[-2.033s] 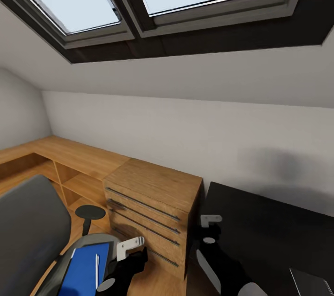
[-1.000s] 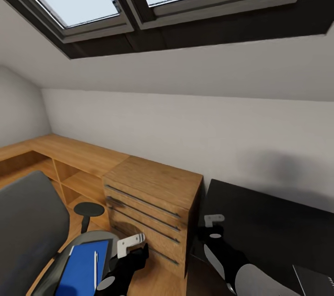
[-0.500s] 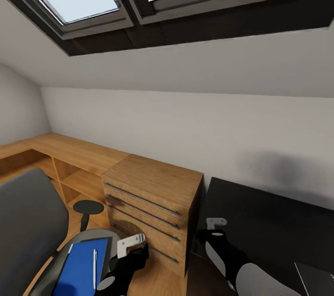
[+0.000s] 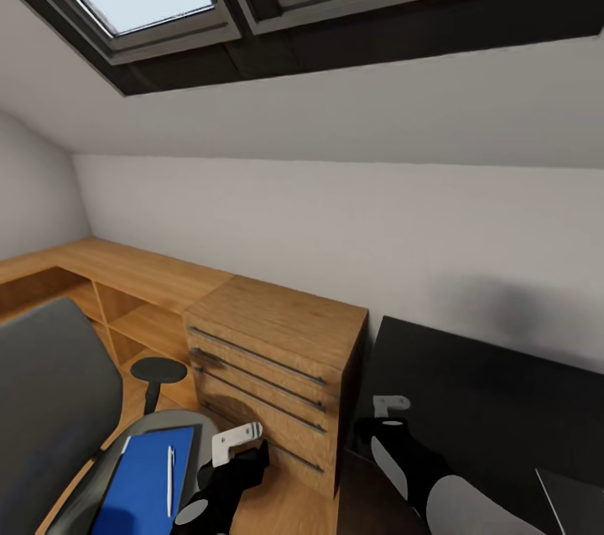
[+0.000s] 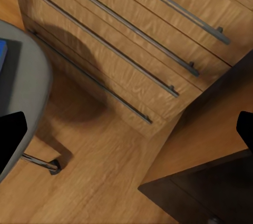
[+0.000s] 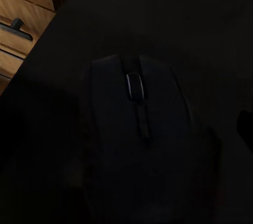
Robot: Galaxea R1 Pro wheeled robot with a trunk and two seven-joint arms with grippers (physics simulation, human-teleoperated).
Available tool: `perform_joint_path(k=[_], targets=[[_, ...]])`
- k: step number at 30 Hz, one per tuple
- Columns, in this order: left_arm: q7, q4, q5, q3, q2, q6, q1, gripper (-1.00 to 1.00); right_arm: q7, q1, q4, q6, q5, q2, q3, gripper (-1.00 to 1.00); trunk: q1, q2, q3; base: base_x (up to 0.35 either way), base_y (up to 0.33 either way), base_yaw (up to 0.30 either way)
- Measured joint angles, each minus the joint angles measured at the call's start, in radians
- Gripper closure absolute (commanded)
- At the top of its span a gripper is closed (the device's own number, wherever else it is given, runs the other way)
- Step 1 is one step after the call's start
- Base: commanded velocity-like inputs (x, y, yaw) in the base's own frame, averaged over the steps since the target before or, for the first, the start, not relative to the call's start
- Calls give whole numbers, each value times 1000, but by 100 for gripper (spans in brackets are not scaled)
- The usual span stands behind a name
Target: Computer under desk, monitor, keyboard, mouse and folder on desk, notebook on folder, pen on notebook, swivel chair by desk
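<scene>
Resting on the swivel chair [image 4: 50,401] seat at seven o'clock, the blue folder [image 4: 143,489] lies long axis toward twelve, pen [image 4: 169,480] atop: light, stiff, best taken by an edge. Left gripper [image 4: 235,443] jaws spread; right gripper [image 4: 387,406] over the mouse [image 6: 139,145] on the desk [image 4: 486,392], jaw state unclear.

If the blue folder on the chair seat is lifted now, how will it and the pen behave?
The folder looks thin and flat, so it may flex. The pen lies loose on it and would probably roll or slide off if it tilts.
</scene>
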Motion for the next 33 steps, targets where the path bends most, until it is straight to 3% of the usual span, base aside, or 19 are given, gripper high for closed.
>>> perform_joint_path(k=[7, 8, 33], targets=[[0, 0, 0, 0, 0, 0, 0, -100, 0, -1, -6, -1, -2, 0, 0, -100, 8, -14, -6, 0, 0, 0], [0, 0, 0, 0, 0, 0, 0, -100, 0, -1, -6, -1, -2, 0, 0, 100, 8, -14, -6, 0, 0, 0], [0, 0, 0, 1, 2, 0, 0, -100, 2, 0, -6, 0, 6, 4, 0, 100, 8, -14, -6, 0, 0, 0]])
